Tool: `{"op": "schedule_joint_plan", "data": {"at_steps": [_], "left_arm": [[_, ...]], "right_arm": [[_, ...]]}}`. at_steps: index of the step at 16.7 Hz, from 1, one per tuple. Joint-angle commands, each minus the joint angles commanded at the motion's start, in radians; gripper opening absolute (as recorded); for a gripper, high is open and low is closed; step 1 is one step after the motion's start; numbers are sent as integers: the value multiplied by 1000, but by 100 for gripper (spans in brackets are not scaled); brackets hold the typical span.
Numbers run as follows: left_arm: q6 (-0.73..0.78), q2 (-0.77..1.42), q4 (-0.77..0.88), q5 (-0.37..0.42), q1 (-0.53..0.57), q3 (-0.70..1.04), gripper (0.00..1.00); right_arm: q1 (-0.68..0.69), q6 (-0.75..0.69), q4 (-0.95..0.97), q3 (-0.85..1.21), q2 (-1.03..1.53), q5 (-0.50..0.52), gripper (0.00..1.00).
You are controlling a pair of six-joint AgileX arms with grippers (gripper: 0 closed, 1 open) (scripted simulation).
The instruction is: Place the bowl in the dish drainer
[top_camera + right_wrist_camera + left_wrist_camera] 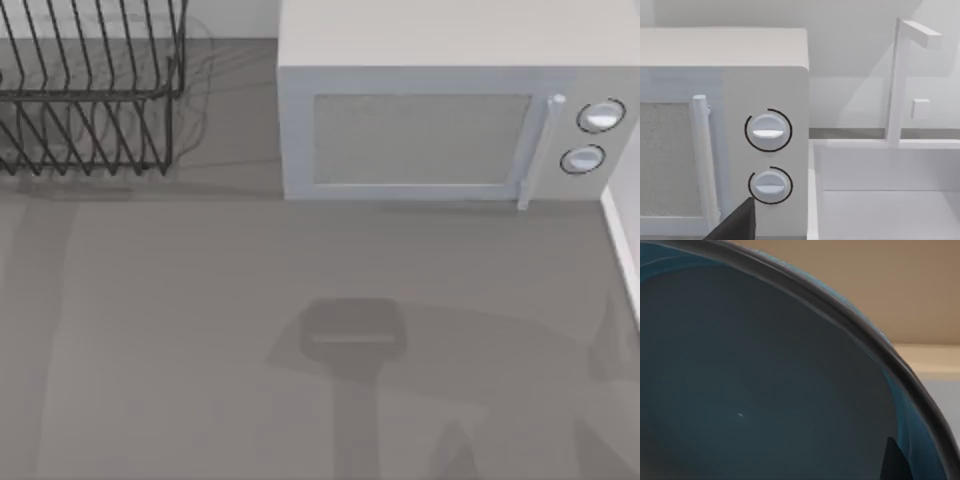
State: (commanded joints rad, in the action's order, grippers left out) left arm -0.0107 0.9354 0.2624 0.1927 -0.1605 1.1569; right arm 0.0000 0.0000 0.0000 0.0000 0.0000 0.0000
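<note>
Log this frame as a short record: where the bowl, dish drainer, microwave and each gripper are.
bowl: close up in the left wrist view, greyish-blue inside facing the camera
dish drainer: back left of the table, nothing in it
microwave: back right, door shut, two knobs
sink: white basin beside the microwave, right wrist view
left gripper: dark tip by the bowl rim, state unclear
right gripper: dark tip facing the microwave, state unclear
</note>
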Motion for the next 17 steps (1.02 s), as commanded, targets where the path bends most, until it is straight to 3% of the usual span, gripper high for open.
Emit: {"op": "schedule_joint_plan", "data": {"at_steps": [10,13,17], "left_arm": [[23,-7,-69,10,-12,-41,0],[22,117,-198,1,1,-50,0],[26,364,-486,-23,27,-90,0]], "right_arm": [[0,0,0,0,0,0,100],[0,0,0,0,0,0,100],[0,0,0,0,0,0,100]]}}
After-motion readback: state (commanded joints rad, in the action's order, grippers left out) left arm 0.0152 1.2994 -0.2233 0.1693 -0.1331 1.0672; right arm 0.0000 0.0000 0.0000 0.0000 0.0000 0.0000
